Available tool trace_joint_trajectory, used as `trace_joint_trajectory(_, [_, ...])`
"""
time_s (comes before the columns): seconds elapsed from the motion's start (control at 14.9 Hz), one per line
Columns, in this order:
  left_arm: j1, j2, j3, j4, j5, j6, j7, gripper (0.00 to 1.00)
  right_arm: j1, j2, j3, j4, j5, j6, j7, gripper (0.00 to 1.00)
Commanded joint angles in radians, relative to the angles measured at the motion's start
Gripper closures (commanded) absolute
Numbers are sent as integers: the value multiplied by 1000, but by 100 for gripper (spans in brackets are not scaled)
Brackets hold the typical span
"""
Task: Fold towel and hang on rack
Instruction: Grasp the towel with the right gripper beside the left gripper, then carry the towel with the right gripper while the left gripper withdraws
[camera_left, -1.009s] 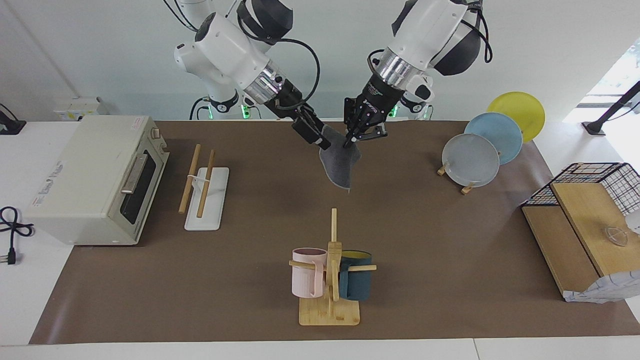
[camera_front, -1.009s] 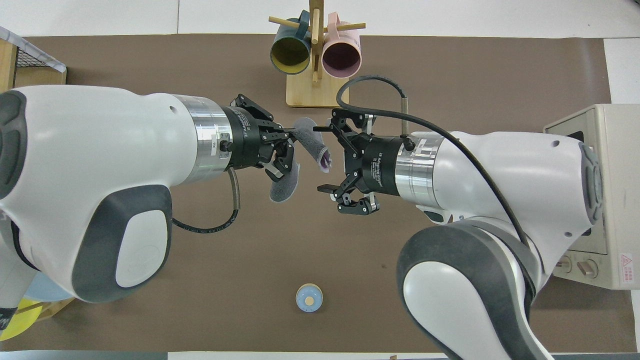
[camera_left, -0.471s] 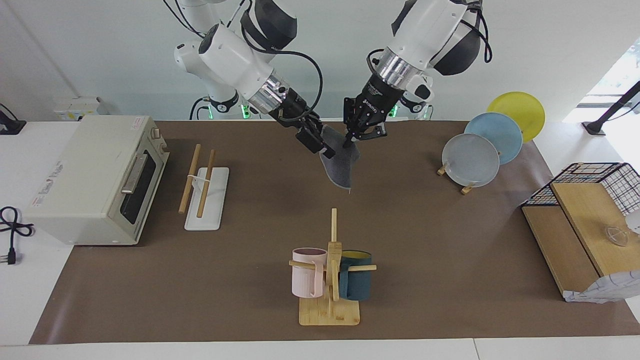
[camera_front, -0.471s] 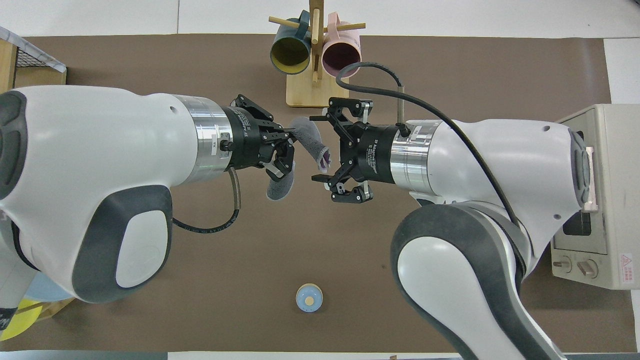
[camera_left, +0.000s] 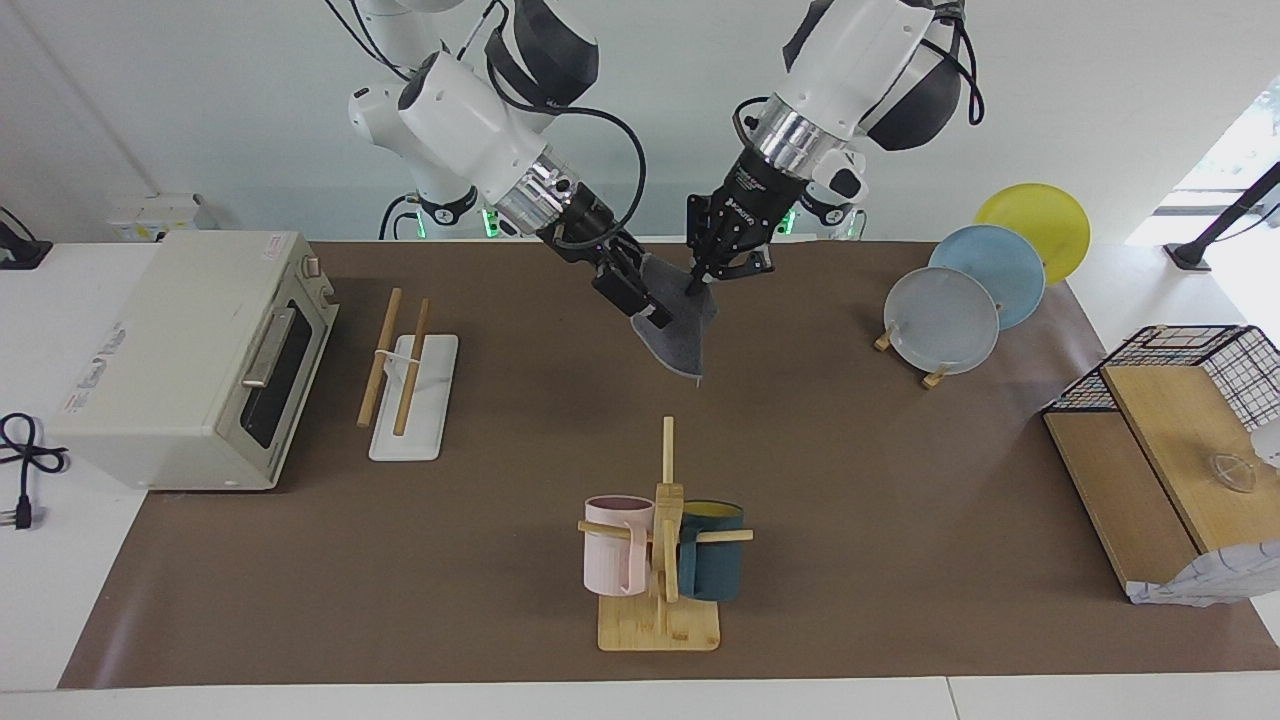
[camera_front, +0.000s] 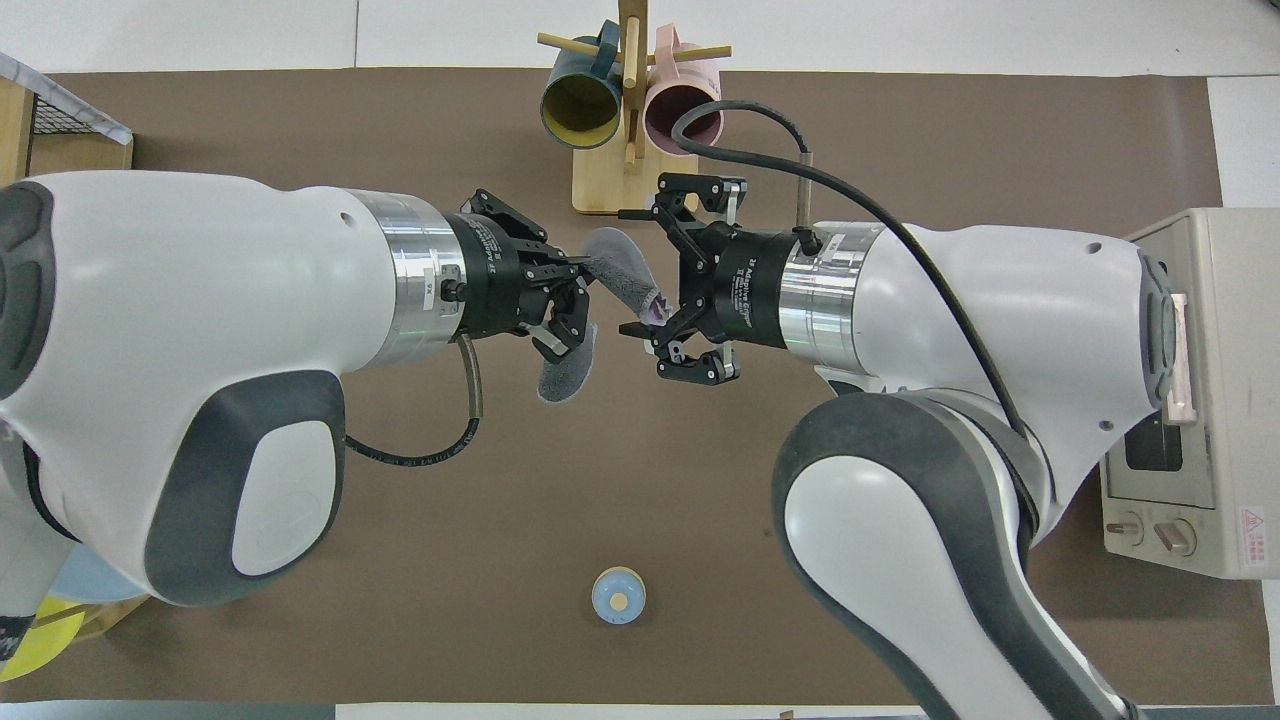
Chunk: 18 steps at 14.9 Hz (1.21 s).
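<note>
Towel (camera_left: 675, 335) hangs in the air over the middle of the mat, grey side out, so you can fold it off the table. Your left gripper (camera_left: 697, 283) pinches its top edge tight. Your right gripper (camera_front: 632, 270) sits at the loose edge with jaws spread around it, likely to take a second hold. Your rack (camera_left: 410, 375) waits near the oven (camera_left: 190, 355).

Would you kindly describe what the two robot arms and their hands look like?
Both arms have glossy white shells with dark grey joint covers and a ribbed silver wrist ring. Each ends in a black two-finger hand, the left hand and the right hand, built of open linkage bars with small white lettering on the black cylindrical body. A black cable loops by each wrist.
</note>
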Motion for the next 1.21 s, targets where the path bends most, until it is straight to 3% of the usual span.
trace_joint_trajectory(0.0, [-6, -23, 4, -18, -14, 12, -17, 100, -3, 11, 1, 14, 28, 19, -23, 89])
trace_joint_trajectory(0.07, [-6, -23, 4, -18, -12, 12, -17, 100, -3, 11, 1, 14, 28, 19, -30, 100])
trace_joint_trajectory(0.54, [-18, -30, 4, -27, -9, 12, -26, 100, -10, 5, 0, 2, 26, -3, -235, 100])
trace_joint_trajectory(0.61, [-26, -32, 4, -29, -4, 11, -11, 89, -10, 2, 0, 0, 26, -8, -253, 100])
trace_joint_trajectory(0.67, [-34, -33, 4, -29, 0, 12, -9, 1, -12, -1, 0, -1, 23, -34, -260, 100])
trace_joint_trajectory(1.01, [-34, -33, 4, -30, 22, 9, 3, 0, -56, -13, -8, -1, -9, -190, -437, 100])
trace_joint_trajectory(1.14, [-34, -35, 4, -40, 22, 6, 33, 0, -89, -19, -8, -1, -99, -273, -546, 100])
